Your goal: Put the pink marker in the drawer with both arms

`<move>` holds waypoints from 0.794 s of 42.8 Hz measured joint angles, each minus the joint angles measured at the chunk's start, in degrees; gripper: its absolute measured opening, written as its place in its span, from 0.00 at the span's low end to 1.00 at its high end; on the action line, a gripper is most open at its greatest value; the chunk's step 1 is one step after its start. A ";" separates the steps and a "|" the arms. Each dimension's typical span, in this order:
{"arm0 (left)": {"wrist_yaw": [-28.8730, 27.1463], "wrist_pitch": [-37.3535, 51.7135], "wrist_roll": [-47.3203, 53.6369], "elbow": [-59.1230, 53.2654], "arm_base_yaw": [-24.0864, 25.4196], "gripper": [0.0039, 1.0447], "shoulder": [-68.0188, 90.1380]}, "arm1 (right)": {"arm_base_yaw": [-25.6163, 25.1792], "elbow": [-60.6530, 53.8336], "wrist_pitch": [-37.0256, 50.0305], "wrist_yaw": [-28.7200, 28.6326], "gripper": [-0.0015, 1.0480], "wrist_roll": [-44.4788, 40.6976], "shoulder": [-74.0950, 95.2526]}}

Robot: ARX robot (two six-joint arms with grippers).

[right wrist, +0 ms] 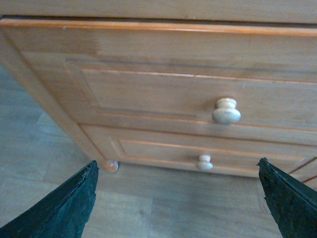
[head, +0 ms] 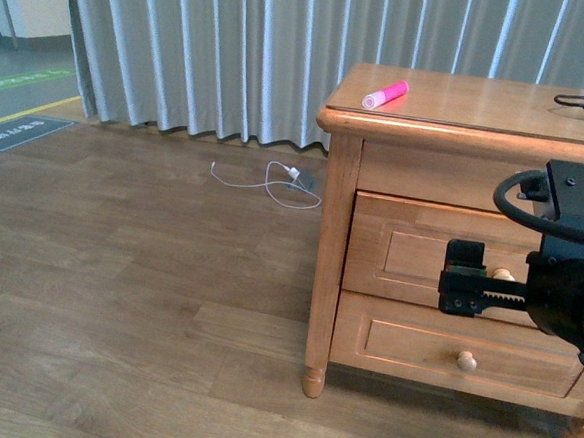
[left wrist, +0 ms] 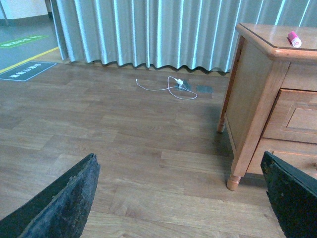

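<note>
Your right gripper (head: 465, 281) hangs in front of the dresser (head: 333, 232), level with the upper drawer (head: 420, 253), and its flat black fingers (right wrist: 64, 208) stand spread wide with nothing held between them. In the right wrist view the drawer's round wooden knob (right wrist: 226, 111) shows beyond the gap between the fingers, apart from both of them. In the front view that knob peeks out just to the right of the gripper. The drawer is shut, its recessed panel flush with the frame. The shallower lower drawer (head: 404, 342) beneath it, with its own small knob (head: 466, 362), is shut too. The pink marker (head: 385, 95) lies on the dresser top near the front left corner, angled, with its paler cap end pointing toward the near left edge. It is well apart from both of your grippers. Your left gripper (left wrist: 178, 198) does not show in the front view. Its own wrist camera shows its two fingers splayed wide over bare wooden floor (left wrist: 124, 148), empty, with the dresser off to its right and the marker's end just visible on top. At the far right of the dresser top lies a black cable (head: 581, 101). On the floor by the grey curtain (head: 234, 45), left of the dresser, lies a loose white cable (head: 274, 183).
</note>
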 joint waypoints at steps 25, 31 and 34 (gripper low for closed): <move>0.00 0.00 0.00 0.00 0.00 0.94 0.00 | -2.80 19.89 -1.77 3.87 0.92 -0.52 17.73; 0.00 0.00 0.00 0.00 0.00 0.94 0.00 | -3.06 20.74 -1.99 4.37 0.92 -0.57 18.49; 0.00 0.00 0.00 0.00 0.00 0.94 0.00 | -3.21 21.22 -2.45 4.57 0.92 -0.83 19.08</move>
